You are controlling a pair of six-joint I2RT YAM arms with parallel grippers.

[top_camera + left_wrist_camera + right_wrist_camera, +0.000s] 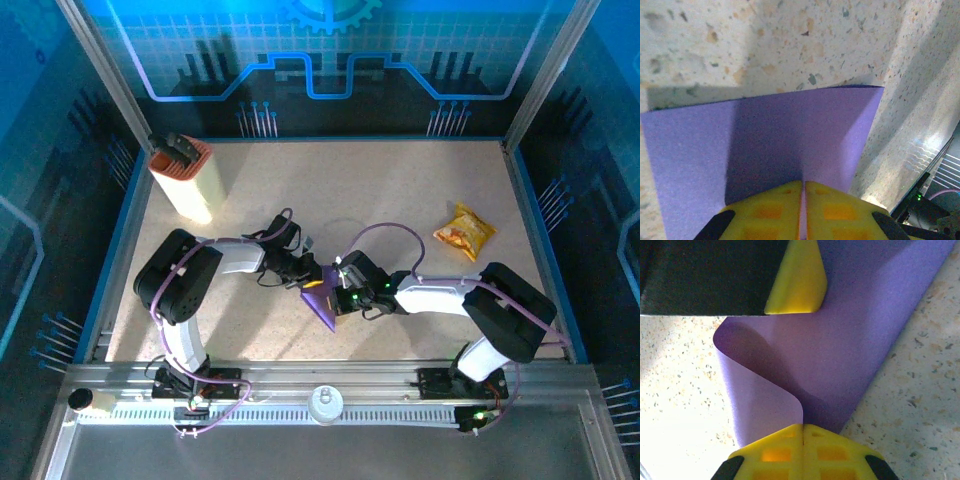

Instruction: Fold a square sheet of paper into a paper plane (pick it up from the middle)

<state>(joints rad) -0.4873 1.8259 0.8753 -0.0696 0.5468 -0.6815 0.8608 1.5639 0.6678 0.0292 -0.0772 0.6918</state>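
The square sheet of paper [322, 306] is purple and sits bent and partly folded at the middle of the table, between both grippers. My left gripper [311, 279] comes in from the left and is shut on one edge; in its wrist view the yellow fingertips [785, 200] pinch the sheet [765, 135], which spreads flat ahead of them. From the right, my right gripper [339, 292] is shut on the opposite side. There the paper [850, 340] curls in an S-bend into the closed gripper [803, 427], and a yellow finger [797, 280] of the left gripper presses its far edge.
A yellow-orange snack packet [464, 231] lies at the right of the speckled table [400, 180]. A tall cream-and-orange box [184, 178] stands at the back left. Blue rails edge the table, with the metal frame along the near side.
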